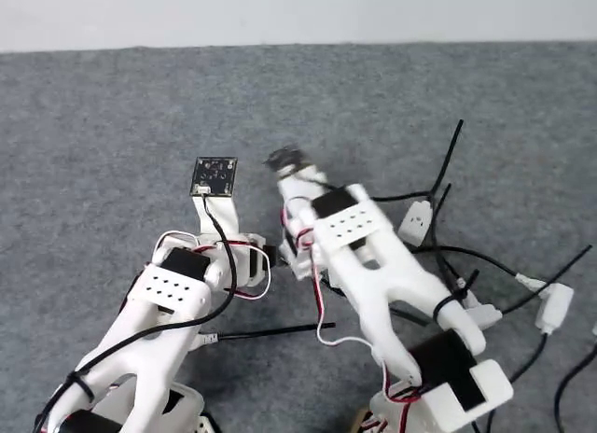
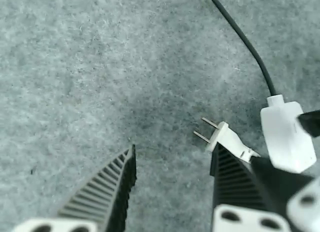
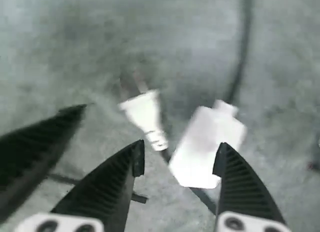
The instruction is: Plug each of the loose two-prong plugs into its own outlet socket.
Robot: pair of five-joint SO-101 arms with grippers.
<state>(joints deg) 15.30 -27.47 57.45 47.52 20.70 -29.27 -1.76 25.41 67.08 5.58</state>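
Evidently both claws gape empty: the left gripper [image 2: 174, 152] hangs by the loose plug [image 2: 222, 138], whose prongs point away from the white socket [image 2: 286, 139] just beside it, while the right gripper [image 3: 180, 147] hovers over that socket, presumably to steady it. A spare socket [image 1: 415, 223] lies toward three o'clock on the gray carpet [image 1: 112, 106].

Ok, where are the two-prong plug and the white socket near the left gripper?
two-prong plug [image 2: 225, 137], left wrist view, on its white body behind the prongs.
white socket [image 2: 286, 134], left wrist view, middle of its housing.
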